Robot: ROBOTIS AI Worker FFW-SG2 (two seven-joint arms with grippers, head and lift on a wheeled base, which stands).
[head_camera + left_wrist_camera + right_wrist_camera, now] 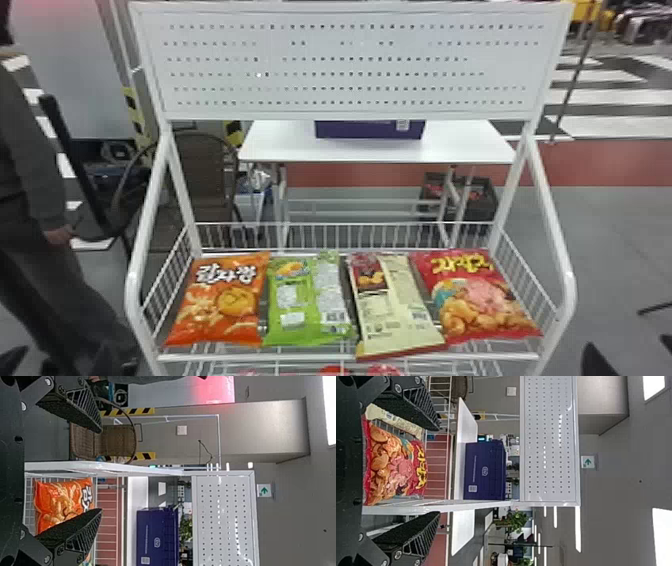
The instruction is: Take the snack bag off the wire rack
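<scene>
Four snack bags lie side by side on the wire rack: an orange bag, a green bag, a cream and dark red bag and a red bag. My left gripper is low at the left edge, outside the rack. Low at the right, also outside it, is my right gripper. In the left wrist view the left gripper is open, the orange bag beyond its fingers. The right gripper is open in the right wrist view, with the red bag beyond it.
The rack's white side posts rise toward a perforated panel. Behind stand a white table with a purple box and a brown chair. A person stands at the far left. Red items are on the lower shelf.
</scene>
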